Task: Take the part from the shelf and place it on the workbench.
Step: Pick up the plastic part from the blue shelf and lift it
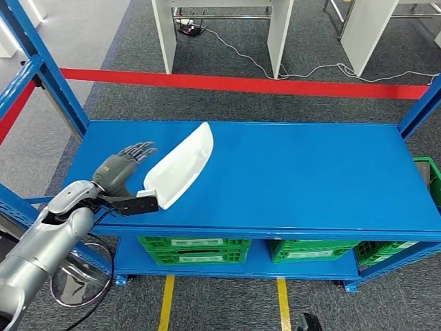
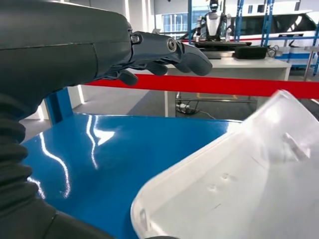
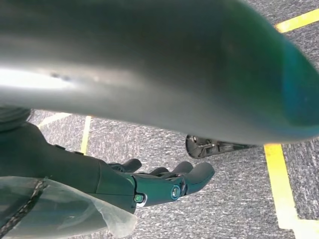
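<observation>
The part is a long white plastic shell lying slantwise on the left half of the blue shelf top. My left hand hovers just left of it, fingers stretched out toward the back and holding nothing. In the left wrist view the fingers reach out above the shelf surface, while the part lies close beside the hand, apart from those fingers. My right hand hangs over the grey carpet with its fingers loosely extended and empty.
Blue uprights frame the shelf on the left and right. Green crates sit on the lower level, another at the right end. A red floor line and white table legs lie behind.
</observation>
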Controlling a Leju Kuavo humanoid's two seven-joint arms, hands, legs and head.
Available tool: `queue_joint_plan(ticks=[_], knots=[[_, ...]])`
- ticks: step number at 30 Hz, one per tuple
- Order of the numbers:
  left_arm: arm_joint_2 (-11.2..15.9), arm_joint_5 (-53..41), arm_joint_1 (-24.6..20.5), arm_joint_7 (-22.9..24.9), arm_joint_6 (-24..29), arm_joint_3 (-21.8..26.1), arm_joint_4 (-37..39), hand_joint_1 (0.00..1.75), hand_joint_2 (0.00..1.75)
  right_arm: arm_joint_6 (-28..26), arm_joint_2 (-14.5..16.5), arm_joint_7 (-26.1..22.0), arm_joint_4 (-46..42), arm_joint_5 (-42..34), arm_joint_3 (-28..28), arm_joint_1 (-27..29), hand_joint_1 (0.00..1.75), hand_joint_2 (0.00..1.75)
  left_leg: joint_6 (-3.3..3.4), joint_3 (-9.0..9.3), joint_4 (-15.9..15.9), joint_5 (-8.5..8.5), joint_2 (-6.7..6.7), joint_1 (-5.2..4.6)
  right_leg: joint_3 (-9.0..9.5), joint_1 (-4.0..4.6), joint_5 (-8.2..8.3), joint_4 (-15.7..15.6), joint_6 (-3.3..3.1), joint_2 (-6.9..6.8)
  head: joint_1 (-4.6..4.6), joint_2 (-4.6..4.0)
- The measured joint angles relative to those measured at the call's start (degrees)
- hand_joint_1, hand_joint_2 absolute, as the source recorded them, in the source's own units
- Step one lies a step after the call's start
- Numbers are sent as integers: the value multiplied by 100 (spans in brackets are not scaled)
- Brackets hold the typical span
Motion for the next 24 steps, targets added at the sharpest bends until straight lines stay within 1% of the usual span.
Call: queue_joint_plan(ticks=[13,19,24], knots=[[-114,50,-19,67,-6,-56,0,0,0,25,0,44,0,5,0,-1,0,0,0,0,0,0,0,0,0,0,0,0,0,0,0,1],[-249,-55,-211,138,164,-61,22,0,0,35,0,80,0,44,0,-9,0,0,0,0,1,0,-1,0,2,0,0,0,0,-3,1,0],[-338,-74,-290,163,196,-83,26,0,0,55,0,82,0,51,0,-11,0,0,0,0,1,0,0,-1,2,-1,0,0,1,-1,0,0]])
